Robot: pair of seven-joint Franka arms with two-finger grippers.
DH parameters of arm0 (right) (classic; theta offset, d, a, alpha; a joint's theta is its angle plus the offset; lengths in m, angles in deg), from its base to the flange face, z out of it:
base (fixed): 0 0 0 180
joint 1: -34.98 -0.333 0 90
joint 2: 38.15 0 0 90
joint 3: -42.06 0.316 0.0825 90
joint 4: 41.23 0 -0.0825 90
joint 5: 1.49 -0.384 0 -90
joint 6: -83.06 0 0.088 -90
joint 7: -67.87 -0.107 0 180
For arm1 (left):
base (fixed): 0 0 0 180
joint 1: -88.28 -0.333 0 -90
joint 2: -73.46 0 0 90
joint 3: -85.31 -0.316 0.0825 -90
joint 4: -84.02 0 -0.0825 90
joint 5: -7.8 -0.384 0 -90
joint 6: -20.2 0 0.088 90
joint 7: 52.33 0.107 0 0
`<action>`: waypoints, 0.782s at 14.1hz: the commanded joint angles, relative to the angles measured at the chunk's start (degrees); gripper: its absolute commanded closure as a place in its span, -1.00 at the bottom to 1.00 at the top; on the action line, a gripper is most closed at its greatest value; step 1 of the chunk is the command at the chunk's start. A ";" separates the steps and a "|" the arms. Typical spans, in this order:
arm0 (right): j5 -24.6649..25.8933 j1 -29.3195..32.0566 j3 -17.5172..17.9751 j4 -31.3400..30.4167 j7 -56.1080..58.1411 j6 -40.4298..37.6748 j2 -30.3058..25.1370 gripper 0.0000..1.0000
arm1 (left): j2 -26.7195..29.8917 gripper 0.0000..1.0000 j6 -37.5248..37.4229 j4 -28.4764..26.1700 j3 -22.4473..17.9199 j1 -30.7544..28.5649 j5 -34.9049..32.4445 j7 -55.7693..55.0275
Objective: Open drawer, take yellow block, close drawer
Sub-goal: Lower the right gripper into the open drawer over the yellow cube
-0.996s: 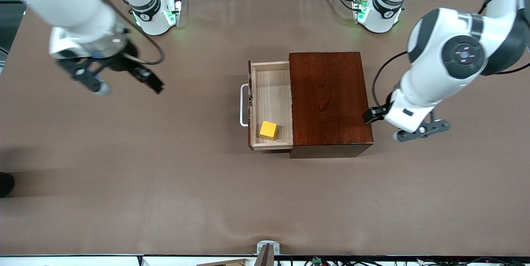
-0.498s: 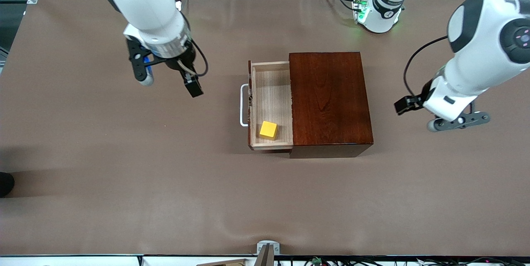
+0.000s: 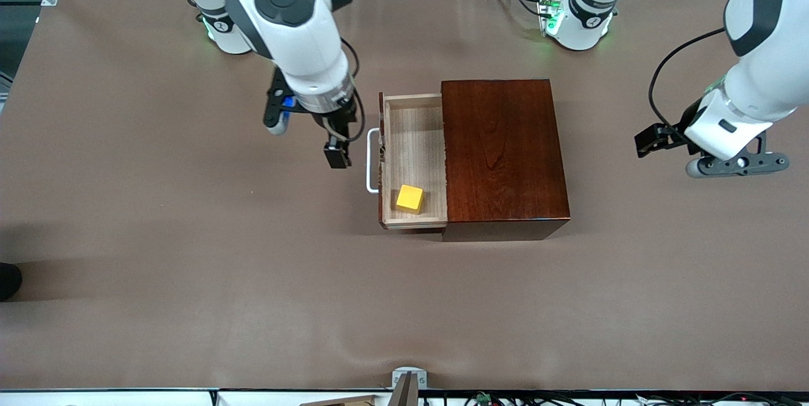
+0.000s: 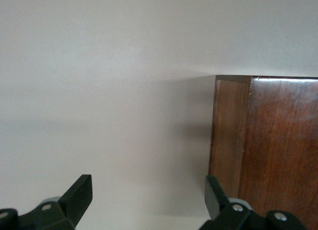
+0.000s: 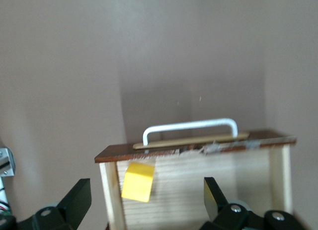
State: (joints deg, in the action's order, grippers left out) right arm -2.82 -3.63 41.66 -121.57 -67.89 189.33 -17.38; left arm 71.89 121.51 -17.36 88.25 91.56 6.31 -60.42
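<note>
The white right arm reaches down from its base at the table's top edge, its black two-finger right gripper hanging in the air with the fingers spread wide and nothing between them. The white left arm is still drawing back, bent at its end of the table, its black left gripper likewise spread and empty.

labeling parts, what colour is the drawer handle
White; the drawer handle shows best in the right wrist view.
</note>
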 commanded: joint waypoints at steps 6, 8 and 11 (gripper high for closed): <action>0.28 -5.60 -0.66 8.09 -16.90 4.64 9.99 -1.00 | 2.98 -1.00 -4.51 2.32 0.58 -0.90 0.44 4.65; 0.37 -6.92 -0.66 8.09 -18.92 6.22 11.74 -1.00 | 3.06 -1.00 -7.16 4.17 0.58 -1.16 0.44 7.20; 0.46 -7.45 -0.74 8.09 -19.89 8.59 14.21 -1.00 | 3.67 -1.00 -11.47 6.46 0.49 -1.17 0.26 7.74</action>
State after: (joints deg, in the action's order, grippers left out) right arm -2.82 -10.53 41.63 -115.64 -85.84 197.11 -5.48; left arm 74.71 113.21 -12.65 88.50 91.02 6.31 -54.21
